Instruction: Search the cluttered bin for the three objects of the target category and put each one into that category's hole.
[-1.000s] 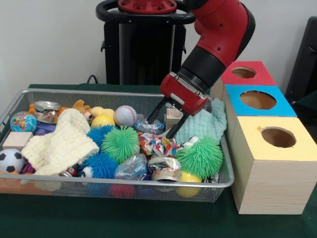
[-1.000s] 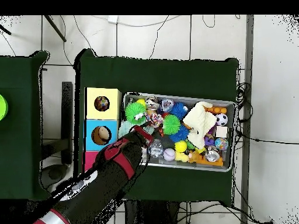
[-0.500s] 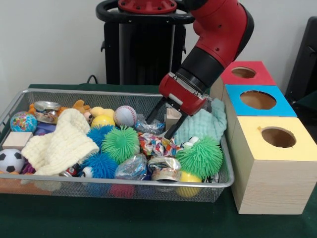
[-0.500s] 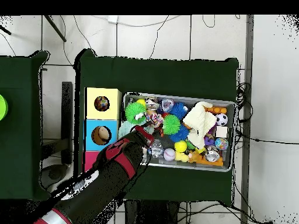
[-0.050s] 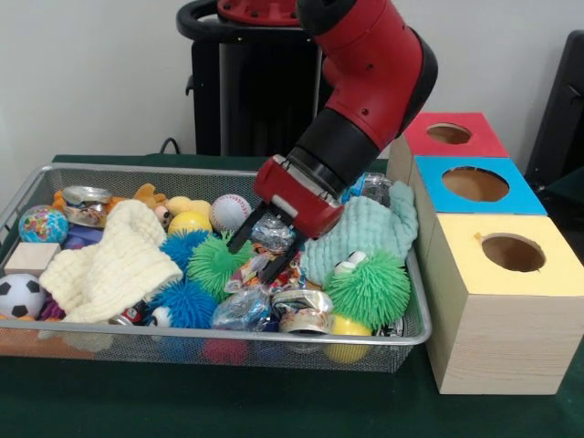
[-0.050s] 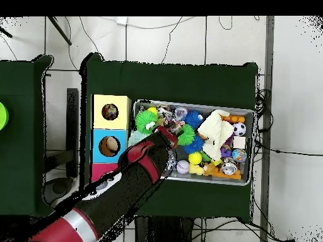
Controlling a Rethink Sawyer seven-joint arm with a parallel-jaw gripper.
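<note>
Nearest the camera in the front view, the wire bin's point(image 5: 415, 333) front rim ran across the green cloth, and just behind it lay a crushed can point(image 5: 304, 311), a clear crumpled plastic piece point(image 5: 243, 308) and a yellow ball partly hidden under them. A green spiky ball point(image 5: 370, 288) sat at the right front corner, with a blue spiky ball point(image 5: 185, 304) towards the middle and a small soccer ball point(image 5: 20, 295) at the far left. A cream knitted cloth point(image 5: 109, 263) covered much of the left half.

Further in, the gripper point(image 5: 260, 256) hung over the middle of the clutter, its two black fingers spread apart with nothing clearly between them; the tips seemed to straddle a crinkled, colourful wrapper point(image 5: 258, 270), though the view there was too cluttered to say whether they touched it. A second green spiky ball point(image 5: 213, 260) lay just left of the fingers, and a mint cloth point(image 5: 365, 230) lay to the right under the arm.

Behind these were a baseball point(image 5: 229, 213), a yellow ball point(image 5: 189, 223) and a globe ball point(image 5: 42, 224) near the back wall.

Beside the bin stood three boxes with round holes: yellow box point(image 5: 511, 274) nearest, blue box point(image 5: 474, 186) next, red box point(image 5: 452, 135) farthest.
</note>
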